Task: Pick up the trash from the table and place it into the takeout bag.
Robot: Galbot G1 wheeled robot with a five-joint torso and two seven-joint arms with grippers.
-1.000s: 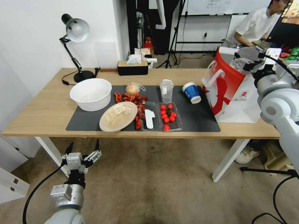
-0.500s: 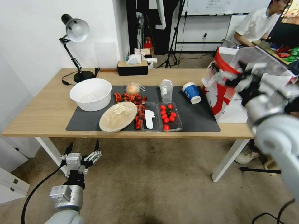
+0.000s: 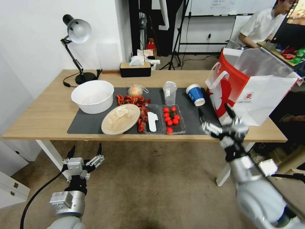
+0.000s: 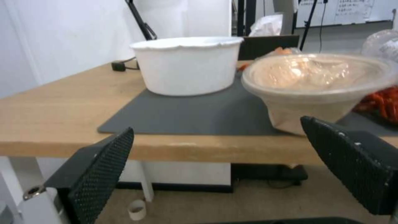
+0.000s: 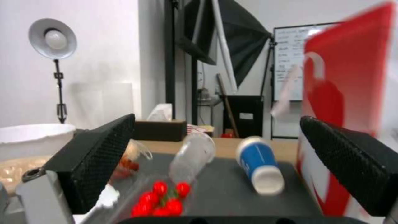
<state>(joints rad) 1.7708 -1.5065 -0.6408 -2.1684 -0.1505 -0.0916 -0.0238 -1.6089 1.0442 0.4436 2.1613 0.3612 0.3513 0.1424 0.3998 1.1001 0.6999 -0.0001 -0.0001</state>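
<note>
- Right gripper now sits low at the table's near edge, fingers spread wide, holding nothing. A second ago it was up over the mouth of the takeout bag; half a second ago it was coming down in front of it.
- Reading: a drop into the bag looks finished and the arm is drawing back empty.
- Bag stands upright just beyond and to the outer side of this gripper, mouth open, silver lining showing.
- Blue paper cup lies tipped on the dark mat, straight ahead between the open fingers; clear plastic cup just beside it, also tipped.
- Beige plate, knotted bag and red scraps lie further off toward the left side, unmoved across the three moments.
- Left gripper hangs in front of the table edge, slightly above table height, wide open, empty, in the same spot as a second ago; the plate is nearest ahead of it.
</note>
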